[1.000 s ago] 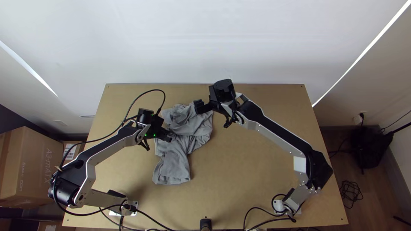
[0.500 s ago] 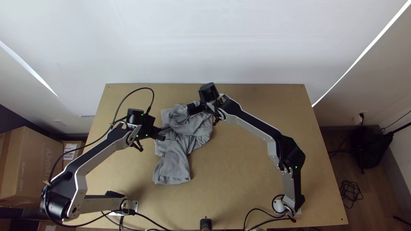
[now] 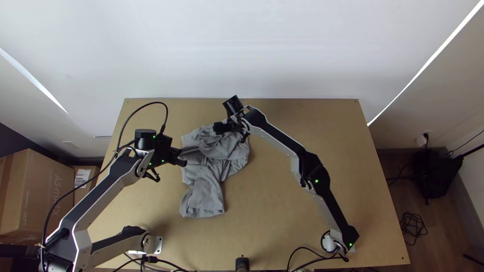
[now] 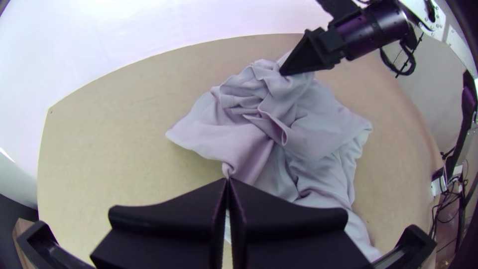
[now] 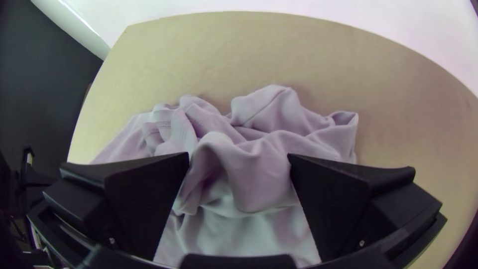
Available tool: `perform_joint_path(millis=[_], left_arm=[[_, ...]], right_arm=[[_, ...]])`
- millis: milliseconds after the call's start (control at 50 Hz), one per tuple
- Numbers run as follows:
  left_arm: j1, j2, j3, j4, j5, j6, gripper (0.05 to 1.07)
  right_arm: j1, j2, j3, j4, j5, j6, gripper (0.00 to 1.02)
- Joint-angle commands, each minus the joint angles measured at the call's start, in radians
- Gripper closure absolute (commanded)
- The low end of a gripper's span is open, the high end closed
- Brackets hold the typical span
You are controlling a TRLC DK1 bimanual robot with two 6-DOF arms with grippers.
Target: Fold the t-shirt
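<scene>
In the top view the grey t-shirt [image 3: 206,186] lies bunched and wrinkled left of the table's middle. My left gripper [image 3: 182,160] is at its left edge, and my right gripper [image 3: 218,128] is over its far part. The left wrist view has my left gripper [image 4: 227,183] shut on a pinched bit of the shirt [image 4: 318,134], with cloth drawn up to the fingertips. In the right wrist view my right gripper [image 5: 239,159] stands open, and a raised fold of the shirt [image 5: 254,174] lies between its fingers.
Bare wooden table [image 3: 302,211] stretches to the right of the shirt, under the right arm. A white wall [image 3: 242,50] rises behind the far edge. Cardboard boxes [image 3: 35,196] stand off the table's left side.
My left gripper has moved left, drawing the shirt's upper left edge outward with it. My right gripper has shifted left over the cloth, and its arm's elbow has swung left.
</scene>
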Motion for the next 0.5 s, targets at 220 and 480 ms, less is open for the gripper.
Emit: perform_joint_path(millis=[220, 480], left_arm=[[0.032, -0.074, 0.048, -0.030, 0.001, -0.032, 1.05], [0.082, -0.118, 0.180, -0.001, -0.004, -0.064, 1.05]], right_arm=[[-0.071, -0.012, 0.034, 0.016, -0.020, 0.072, 1.00], [-0.144, -0.177, -0.054, 0.065, 0.039, 0.079, 1.00]])
